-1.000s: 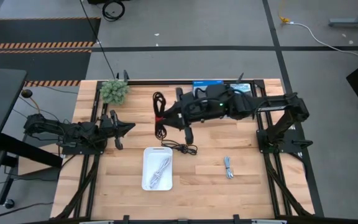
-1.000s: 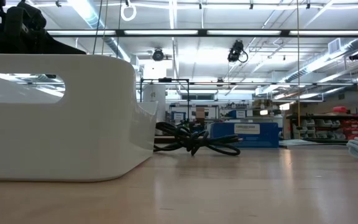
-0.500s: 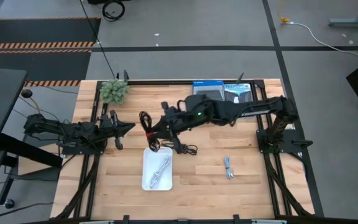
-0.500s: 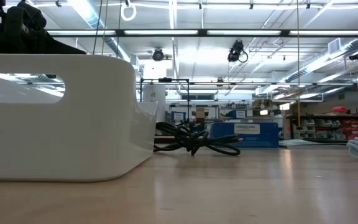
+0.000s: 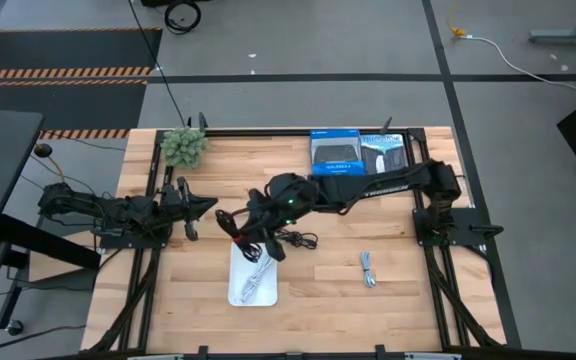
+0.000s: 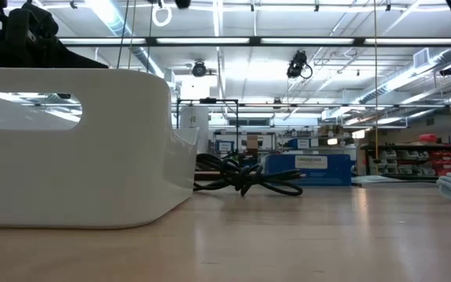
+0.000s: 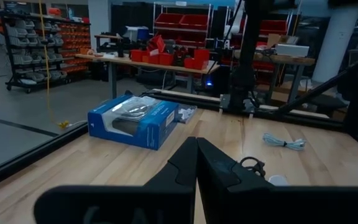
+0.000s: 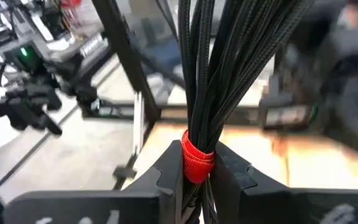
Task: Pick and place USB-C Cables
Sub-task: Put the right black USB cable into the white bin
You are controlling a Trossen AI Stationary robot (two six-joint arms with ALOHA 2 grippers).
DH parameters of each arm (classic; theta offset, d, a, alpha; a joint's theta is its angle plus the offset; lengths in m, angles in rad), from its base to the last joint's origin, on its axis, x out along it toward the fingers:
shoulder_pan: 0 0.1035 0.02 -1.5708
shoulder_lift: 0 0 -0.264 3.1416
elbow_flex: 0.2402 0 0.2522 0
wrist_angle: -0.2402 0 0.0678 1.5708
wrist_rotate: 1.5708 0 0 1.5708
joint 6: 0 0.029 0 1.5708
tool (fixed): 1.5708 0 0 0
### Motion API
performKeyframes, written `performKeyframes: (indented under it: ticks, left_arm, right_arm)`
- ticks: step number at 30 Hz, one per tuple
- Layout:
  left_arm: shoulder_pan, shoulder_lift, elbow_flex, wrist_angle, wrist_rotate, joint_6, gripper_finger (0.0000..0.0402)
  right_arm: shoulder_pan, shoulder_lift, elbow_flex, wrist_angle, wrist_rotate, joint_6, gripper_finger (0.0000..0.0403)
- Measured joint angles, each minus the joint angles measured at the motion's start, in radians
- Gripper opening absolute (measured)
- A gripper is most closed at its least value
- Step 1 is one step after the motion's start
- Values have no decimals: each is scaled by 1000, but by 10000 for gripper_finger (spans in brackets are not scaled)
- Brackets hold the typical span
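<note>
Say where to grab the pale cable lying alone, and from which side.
Grip the pale cable at mid-bundle, from straight above, closing across its narrow width: it lies flat and long, bare wood on both sides. Right gripper, by the tray, holds the red-banded cable.

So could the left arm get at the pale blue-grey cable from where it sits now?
Probably not easily. The pale blue-grey cable lies on the table's right half, while the left gripper waits at the left edge, and the right gripper, holding the black cable with red band, stretches across between them.
</note>
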Motion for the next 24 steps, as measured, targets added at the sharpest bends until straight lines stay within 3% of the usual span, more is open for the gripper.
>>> performKeyframes:
  ticks: [6, 14, 24]
  left_arm:
    - [0, 4, 0, 1, -1, 0, 11]
    - [0, 5, 0, 1, 0, 0, 11]
    - [0, 16, 0, -1, -1, -7, 11]
  right_arm:
    - [-2, 51, 0, -42, -6, 78, 62]
    - [-1, 125, -5, -98, -20, 406, 62]
    - [-1, 200, -8, -228, -147, 682, 62]
